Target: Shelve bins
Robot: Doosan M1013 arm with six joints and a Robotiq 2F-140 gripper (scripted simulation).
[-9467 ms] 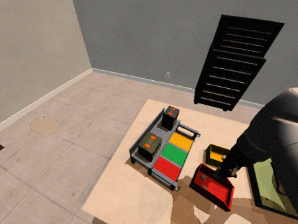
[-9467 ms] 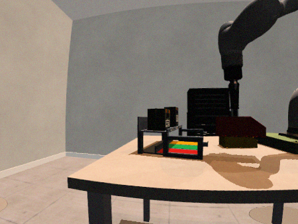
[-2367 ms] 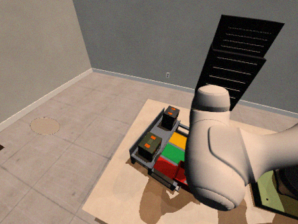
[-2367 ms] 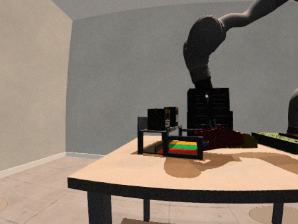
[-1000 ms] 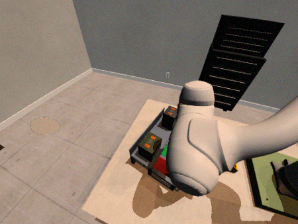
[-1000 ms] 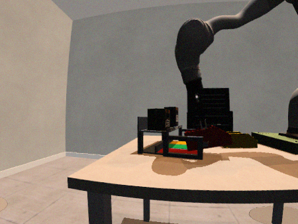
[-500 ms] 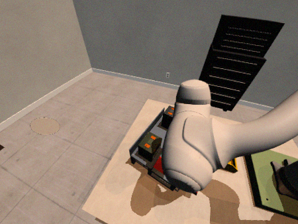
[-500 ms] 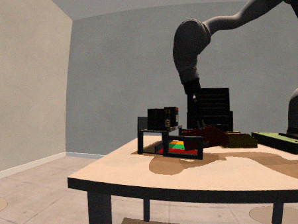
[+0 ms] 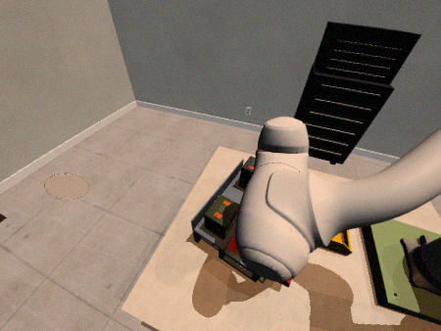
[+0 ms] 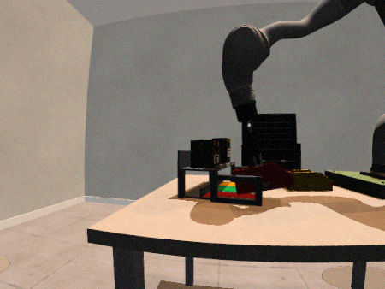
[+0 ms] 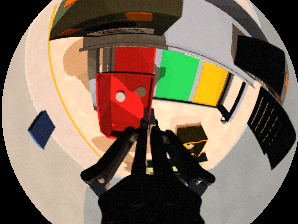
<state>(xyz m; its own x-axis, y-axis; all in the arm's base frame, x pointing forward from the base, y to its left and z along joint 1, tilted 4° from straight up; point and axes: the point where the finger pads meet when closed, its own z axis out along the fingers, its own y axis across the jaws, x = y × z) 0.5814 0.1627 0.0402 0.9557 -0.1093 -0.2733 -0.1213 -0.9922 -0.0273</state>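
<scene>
Gripping the red bin point(image 11: 127, 106) by its thin side wall, my end effector point(image 11: 149, 124) pinched nearly shut on it, I hold it at the shelf point(image 10: 219, 191) mouth near the tabletop point(image 10: 171, 218) left edge; next, tilt and push onto the red mark point(image 11: 135, 60)

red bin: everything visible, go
The red bin is a boxy, glossy, plastic-looking container with two pale round parts inside. It sits at the shelf front, in line with the red mark, partly in the lower opening. The gripper, fingers closed, meets its near edge. The yellow bin lies beside it on the table.
</scene>
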